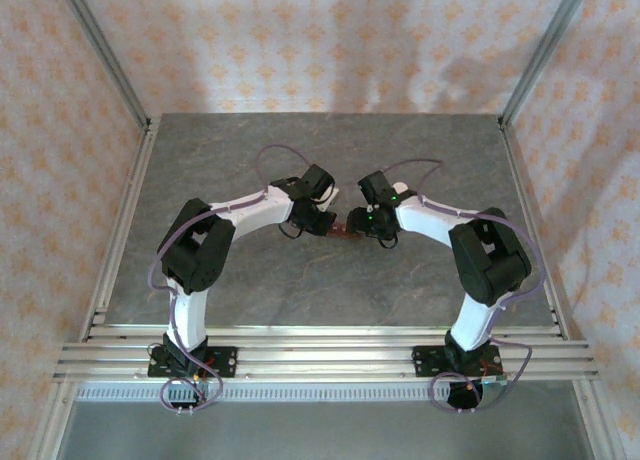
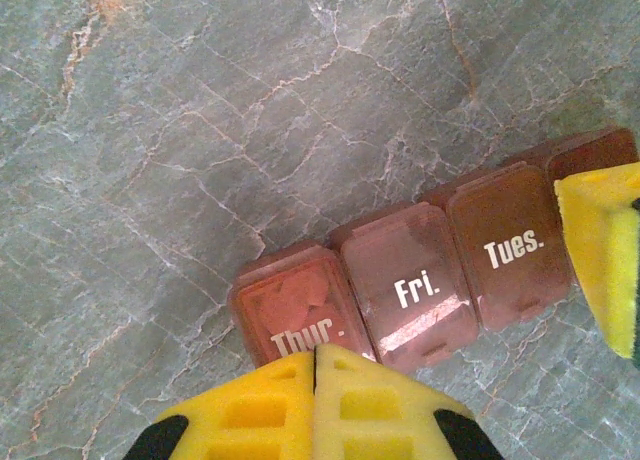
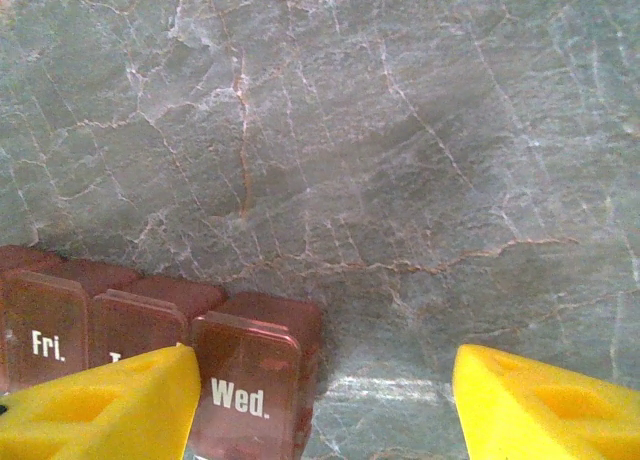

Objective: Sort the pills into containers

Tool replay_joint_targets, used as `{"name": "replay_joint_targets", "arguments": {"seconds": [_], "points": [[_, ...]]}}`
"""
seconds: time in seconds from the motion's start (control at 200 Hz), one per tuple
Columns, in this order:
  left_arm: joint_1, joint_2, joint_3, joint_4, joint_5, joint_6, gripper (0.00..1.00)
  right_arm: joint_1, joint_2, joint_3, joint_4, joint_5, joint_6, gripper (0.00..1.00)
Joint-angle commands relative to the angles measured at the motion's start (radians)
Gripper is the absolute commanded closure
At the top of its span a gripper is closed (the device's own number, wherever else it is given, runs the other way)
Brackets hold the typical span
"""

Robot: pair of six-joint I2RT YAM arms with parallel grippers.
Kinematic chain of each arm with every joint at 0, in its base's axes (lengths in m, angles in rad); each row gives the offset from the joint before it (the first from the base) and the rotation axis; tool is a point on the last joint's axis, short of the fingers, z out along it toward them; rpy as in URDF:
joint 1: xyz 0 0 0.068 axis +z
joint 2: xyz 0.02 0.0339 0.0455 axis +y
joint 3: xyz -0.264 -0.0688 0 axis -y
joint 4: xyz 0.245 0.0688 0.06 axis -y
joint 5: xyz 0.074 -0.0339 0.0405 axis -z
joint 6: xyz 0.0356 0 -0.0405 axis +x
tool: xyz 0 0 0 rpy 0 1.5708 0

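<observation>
The containers [image 2: 420, 285], a translucent reddish-brown plastic strip of rounded square lids, lie mid-frame on the veined grey table [image 2: 180, 130], long axis running lower left to upper right in the left wrist view, with the left gripper [image 2: 315, 358] closed at the Thur. end and the right gripper [image 3: 325, 370] spread wide about the Wed. end.

Brightness: even, diffuse, moderately bright throughout.
Glare: white streak on the containers [image 2: 430, 280] lid, 5 o'clock, left wrist view; sheen on table [image 3: 400, 180], 6 o'clock, right wrist view.
Shadow: soft patch on back wall [image 1: 340, 60], 12 o'clock.
Focus: wrist views sharp.
</observation>
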Motion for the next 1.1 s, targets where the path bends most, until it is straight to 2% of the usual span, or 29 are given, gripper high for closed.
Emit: {"name": "replay_joint_targets", "arguments": {"seconds": [0.0,0.16,0.345,0.536,0.606,0.676,0.711,0.726,0.776,0.936,1.096], "points": [[-0.005,-0.008,0.045,0.027,-0.043,-0.001,0.98,0.005,0.014,0.052,-0.082,0.041,-0.024,0.31],[0.007,-0.052,0.078,0.065,-0.063,-0.009,0.88,0.002,-0.019,0.142,-0.143,0.044,-0.043,0.30],[0.031,-0.170,0.053,0.162,-0.111,-0.016,0.84,-0.010,-0.064,0.237,-0.198,0.045,-0.047,0.30],[0.056,-0.363,-0.087,0.333,-0.186,-0.008,0.62,-0.043,-0.176,0.273,-0.214,0.060,-0.051,0.28],[0.069,-0.439,-0.145,0.386,-0.221,-0.006,0.45,-0.064,-0.232,0.267,-0.205,0.061,-0.048,0.26],[0.084,-0.505,-0.187,0.415,-0.248,-0.003,0.20,-0.089,-0.285,0.256,-0.193,0.066,-0.046,0.24],[0.090,-0.534,-0.203,0.417,-0.264,0.001,0.04,-0.102,-0.312,0.250,-0.190,0.070,-0.046,0.23],[0.092,-0.545,-0.208,0.419,-0.271,0.005,0.01,-0.108,-0.323,0.249,-0.190,0.073,-0.047,0.23],[0.098,-0.587,-0.232,0.425,-0.304,0.017,0.00,-0.128,-0.357,0.242,-0.190,0.084,-0.049,0.21],[0.107,-0.715,-0.348,0.514,-0.451,0.074,0.00,-0.171,-0.459,0.207,-0.207,0.213,-0.060,0.00],[0.111,-0.842,-0.576,0.786,-0.613,0.153,0.00,-0.222,-0.524,0.153,-0.218,0.385,-0.042,0.00]]}}
